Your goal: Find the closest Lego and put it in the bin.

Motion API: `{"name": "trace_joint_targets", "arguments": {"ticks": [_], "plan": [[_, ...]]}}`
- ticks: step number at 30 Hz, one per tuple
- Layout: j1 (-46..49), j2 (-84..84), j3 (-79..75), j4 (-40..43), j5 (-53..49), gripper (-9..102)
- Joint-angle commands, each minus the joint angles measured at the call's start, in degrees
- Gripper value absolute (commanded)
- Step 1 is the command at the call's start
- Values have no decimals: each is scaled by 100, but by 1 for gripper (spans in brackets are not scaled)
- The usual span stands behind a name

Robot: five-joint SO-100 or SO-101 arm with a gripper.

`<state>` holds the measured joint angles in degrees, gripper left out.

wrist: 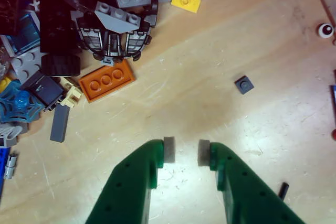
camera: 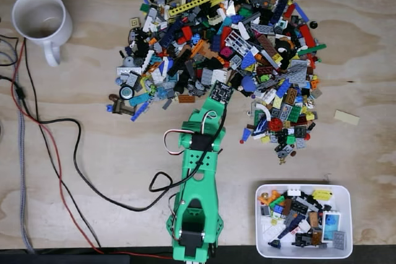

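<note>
Down at six o'clock in the wrist view, the green gripper hangs over bare wood with its two pads spread a little apart and nothing between them. Up at ten o'clock from the pads lies an orange plate with three studs, flat on the table, touching the edge of the pile; just above it sits a grey-and-black wheeled piece. Out at one o'clock, well clear of everything, a tiny dark grey square tile lies on its own. In the fixed view the arm reaches up from six o'clock to the lower edge of the big brick pile, and the bin waits at the four o'clock corner, already holding a jumble of pieces. A white mug stands far off at ten o'clock.

Now the risk, as I read it: the orange plate lies so low that the pads could slide over it, or nudge it under its neighbours. Going for the little tile, the pads could skid it away. A wide grab near the pile might drag extra bricks along.
</note>
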<state>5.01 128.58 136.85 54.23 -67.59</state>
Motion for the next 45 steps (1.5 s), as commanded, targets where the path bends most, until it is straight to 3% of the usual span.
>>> {"name": "trace_joint_targets", "arguments": {"ticks": [1,17,19,32,45], "plan": [[475,35,-352,-325,114,9],[448,-149,-396,-334,35,9],[439,-642,-598,-624,-88,9],[185,-4887,-5124,-1037,-835,18],[281,-6302,-6899,-1406,-1266,22]]}}
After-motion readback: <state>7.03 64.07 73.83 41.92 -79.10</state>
